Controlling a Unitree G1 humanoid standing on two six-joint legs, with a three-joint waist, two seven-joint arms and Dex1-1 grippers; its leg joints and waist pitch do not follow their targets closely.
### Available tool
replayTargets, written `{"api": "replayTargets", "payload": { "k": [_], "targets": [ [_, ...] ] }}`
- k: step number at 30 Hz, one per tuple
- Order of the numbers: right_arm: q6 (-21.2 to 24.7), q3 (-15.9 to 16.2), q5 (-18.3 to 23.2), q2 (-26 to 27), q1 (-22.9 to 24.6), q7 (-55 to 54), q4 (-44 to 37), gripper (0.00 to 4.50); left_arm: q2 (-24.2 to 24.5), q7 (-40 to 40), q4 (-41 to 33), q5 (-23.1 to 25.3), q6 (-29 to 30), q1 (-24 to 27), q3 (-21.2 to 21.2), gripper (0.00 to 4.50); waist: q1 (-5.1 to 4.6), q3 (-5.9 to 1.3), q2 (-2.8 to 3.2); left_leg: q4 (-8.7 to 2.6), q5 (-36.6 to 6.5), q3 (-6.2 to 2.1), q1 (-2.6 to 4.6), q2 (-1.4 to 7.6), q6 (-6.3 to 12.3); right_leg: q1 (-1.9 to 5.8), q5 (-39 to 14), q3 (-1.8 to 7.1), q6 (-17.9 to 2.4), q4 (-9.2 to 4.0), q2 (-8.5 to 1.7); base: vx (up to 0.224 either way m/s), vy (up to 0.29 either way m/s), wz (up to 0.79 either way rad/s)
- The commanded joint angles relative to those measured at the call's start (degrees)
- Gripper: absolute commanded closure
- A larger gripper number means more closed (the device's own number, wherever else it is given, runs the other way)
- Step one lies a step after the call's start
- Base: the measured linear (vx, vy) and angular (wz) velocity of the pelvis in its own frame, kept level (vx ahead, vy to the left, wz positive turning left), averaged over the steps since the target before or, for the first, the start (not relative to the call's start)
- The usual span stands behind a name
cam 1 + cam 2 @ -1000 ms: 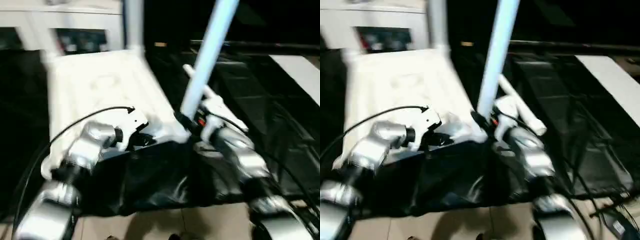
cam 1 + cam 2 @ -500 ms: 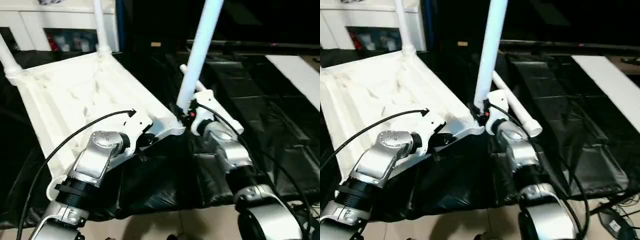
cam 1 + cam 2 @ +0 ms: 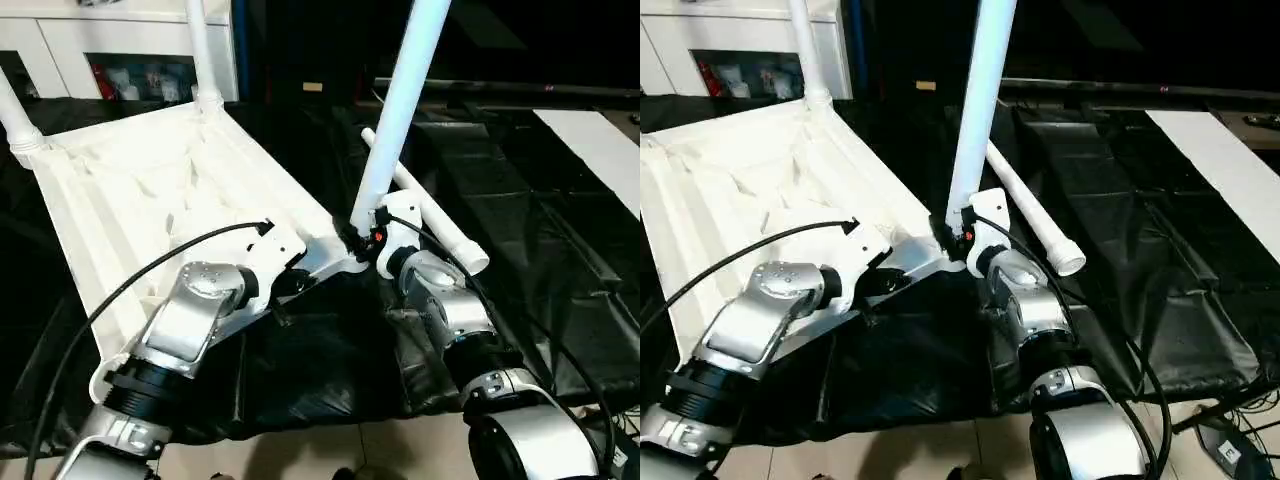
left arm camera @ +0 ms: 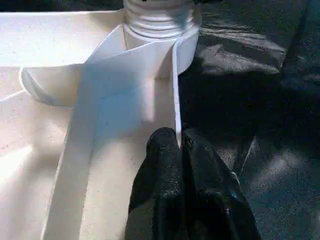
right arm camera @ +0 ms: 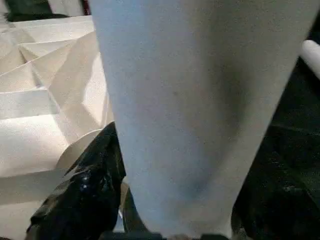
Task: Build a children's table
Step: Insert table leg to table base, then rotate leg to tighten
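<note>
The children's table top (image 3: 150, 190) lies upside down on a black sheet, ribbed underside up. Two white legs (image 3: 200, 45) (image 3: 12, 110) stand in its far corner sockets. My right gripper (image 3: 362, 235) is opening around a third leg (image 3: 400, 100), which is nearly upright at the near right corner socket (image 4: 160, 20); in the right wrist view this leg (image 5: 190, 100) sits between my black fingers (image 5: 90, 185). My left gripper (image 3: 288, 284) is shut on the table's thin rim wall (image 4: 175, 90) just beside that corner. A fourth leg (image 3: 440, 225) lies loose on the sheet to the right.
The black sheet (image 3: 520, 260) covers the work area and ends at tiled floor (image 3: 330, 450) near me. A white cabinet (image 3: 120, 40) stands behind the table top. A white board (image 3: 600, 150) lies at the far right. A black cable (image 3: 150, 265) loops over my left forearm.
The camera has shifted and steadied. My right wrist has drawn slightly closer to the near corner with the leg. My right gripper has started to open; my left grip is unchanged.
</note>
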Motion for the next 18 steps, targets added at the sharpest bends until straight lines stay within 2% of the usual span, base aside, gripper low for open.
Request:
{"api": "replayTargets", "payload": {
  "k": [1, 4, 5, 6, 7, 8, 11, 12, 13, 14, 15, 16, 18],
  "targets": [
    [1.3, 2.0, 0.5, 0.7, 2.0, 3.8, 0.4, 1.16, -1.0, -3.8, -1.1, -2.8, -5.4, -2.6, -1.7, 4.50, 0.42, -3.45, 1.24, -4.08, -8.9, -1.16, 0.15, 3.65, 2.68, 3.07, -8.9, 3.63, -14.2, -3.74, -5.48, 0.000, 0.000, 0.00],
    [0.9, 3.5, 0.5, -1.9, 4.1, 9.0, -4.4, 1.16, 0.4, -7.3, 1.4, -3.6, -9.0, -3.4, -1.9, 4.50, 0.89, -3.45, 1.34, -4.06, -8.3, -1.12, 0.24, 3.67, 2.85, 3.16, -8.2, 3.68, -13.9, -3.69, -5.41, 0.000, 0.000, 0.00],
    [0.9, 3.5, 0.5, -1.9, 4.1, 9.0, -4.4, 1.16, 0.4, -7.3, 1.4, -3.6, -9.0, -3.4, -1.9, 4.50, 1.25, -3.57, 1.23, -3.95, -7.5, -1.02, 0.42, 3.67, 3.02, 3.15, -7.3, 3.65, -13.9, -3.55, -5.34, 0.000, 0.000, 0.00],
    [1.2, 4.7, 0.6, -3.9, 5.9, 12.5, -7.7, 1.16, 1.1, -9.5, 2.8, -4.1, -11.3, -4.0, -2.0, 4.50, 1.51, -3.49, 1.49, -3.96, -7.2, -0.93, 0.58, 3.73, 3.15, 3.00, -6.7, 3.71, -14.2, -3.55, -5.35, 0.000, 0.000, 0.00],
    [1.6, 5.6, 0.9, -5.5, 7.4, 15.3, -10.3, 1.16, 1.7, -11.3, 3.8, -4.3, -13.0, -4.5, -2.2, 4.50, 1.87, -3.41, 1.50, -3.92, -7.2, -0.90, 0.71, 3.57, 3.43, 3.05, -6.9, 3.62, -13.8, -3.80, -5.14, 0.000, 0.000, 0.00],
    [1.8, 6.3, 1.1, -6.6, 8.3, 17.3, -11.9, 1.16, 2.1, -12.6, 4.7, -4.6, -14.2, -4.9, -2.5, 4.50, 2.23, -3.53, 1.41, -3.86, -6.5, -0.85, 0.64, 3.62, 3.88, 3.22, -5.9, 3.72, -13.6, -3.47, -5.20, 0.000, 0.000, 0.00],
    [2.6, 7.3, 1.5, -8.6, 10.0, 21.1, -14.7, 1.16, 2.7, -14.3, 6.0, -5.0, -15.5, -5.5, -2.8, 4.50, 2.88, -3.49, 1.68, -3.92, -6.1, -0.84, 0.77, 3.75, 3.64, 3.13, -5.5, 3.66, -14.1, -3.41, -5.33, 0.000, 0.000, 0.00],
    [2.9, 7.9, 1.7, -9.8, 10.9, 23.2, -16.2, 1.16, 3.0, -15.6, 6.7, -5.3, -16.3, -5.8, -2.9, 4.50, 2.99, -3.50, 1.50, -3.92, -6.3, -0.79, 0.78, 3.71, 3.48, 3.19, -5.6, 3.66, -14.1, -3.42, -5.27, 0.000, 0.000, 0.00],
    [3.3, 8.6, 1.9, -11.1, 11.8, 25.5, -17.7, 1.16, 3.2, -17.0, 7.4, -5.9, -16.9, -6.1, -2.9, 4.50, 3.09, -3.54, 1.80, -3.92, -6.4, -0.84, 0.76, 3.76, 3.40, 3.28, -5.4, 3.68, -14.1, -3.29, -5.36, 0.000, 0.000, 0.00],
    [4.5, 9.3, 2.4, -13.2, 13.3, 29.4, -20.3, 1.16, 3.5, -19.4, 9.1, -6.5, -18.7, -6.8, -3.0, 4.50, 3.30, -3.60, 1.81, -3.81, -6.1, -0.77, 0.83, 3.69, 3.69, 3.28, -4.7, 3.67, -14.1, -3.31, -5.31, 0.000, 0.000, 0.00],
    [4.9, 9.5, 2.5, -13.8, 13.6, 30.5, -21.1, 1.16, 3.6, -20.1, 9.7, -6.6, -19.3, -7.1, -3.0, 4.50, 3.40, -3.66, 1.53, -3.75, -5.6, -0.74, 0.68, 3.58, 4.20, 3.49, -3.7, 3.68, -14.1, -3.21, -5.22, 0.000, 0.000, 0.00],
    [5.5, 9.8, 2.8, -14.6, 14.0, 31.9, -21.9, 1.16, 3.8, -20.9, 10.3, -6.6, -19.7, -7.4, -3.2, 4.50, 3.50, -3.64, 1.70, -3.82, -5.5, -0.82, 0.64, 3.69, 4.29, 3.49, -3.5, 3.69, -14.2, -3.14, -5.33, 0.000, 0.000, 0.00],
    [7.2, 10.5, 3.6, -16.4, 14.7, 34.9, -23.7, 1.16, 4.1, -23.1, 11.8, -7.0, -20.8, -8.1, -3.3, 4.50, 3.72, -3.65, 1.51, -3.76, -5.9, -0.82, 0.65, 3.64, 4.33, 3.49, -5.2, 3.61, -14.1, -3.36, -5.46, 0.000, 0.000, 0.00]
  ]
}}
